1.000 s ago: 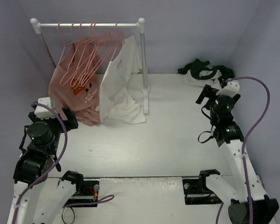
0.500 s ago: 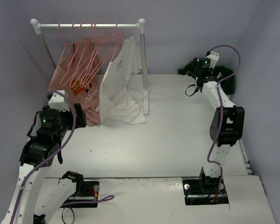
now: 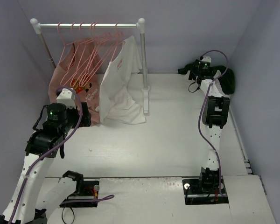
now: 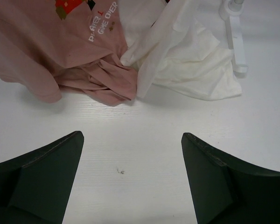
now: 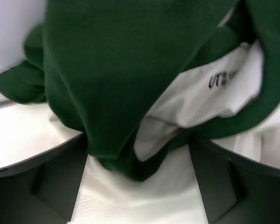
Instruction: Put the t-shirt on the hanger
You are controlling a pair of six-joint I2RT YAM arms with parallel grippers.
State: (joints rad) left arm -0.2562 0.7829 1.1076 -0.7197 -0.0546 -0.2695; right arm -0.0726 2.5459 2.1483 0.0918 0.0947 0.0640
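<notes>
The t-shirt [image 3: 227, 80] lies crumpled in the far right corner, dark green folds over a white body. In the right wrist view the t-shirt [image 5: 130, 70] fills the frame, its green collar and white inner label between the fingers. My right gripper [image 3: 199, 68] [image 5: 137, 140] is stretched out to it, jaws wide on either side of the fabric, not pinching it. Several pink hangers hang on the rail; one hanger [image 3: 90, 43] is near the middle. My left gripper [image 3: 82, 115] [image 4: 131, 136] stands open over bare table, just short of the hanging shirts.
A white rack [image 3: 143, 60] stands at the back left, its foot [image 4: 236, 44] on the table. A salmon-pink shirt [image 3: 67, 91] [image 4: 60, 60] and a white shirt [image 3: 122, 91] [image 4: 196, 74] hang from it and pool on the table. Purple walls close in behind and at both sides.
My right arm has reached out to the far right corner and come down over the t-shirt. My left arm has moved a little to the right and down, still open.
</notes>
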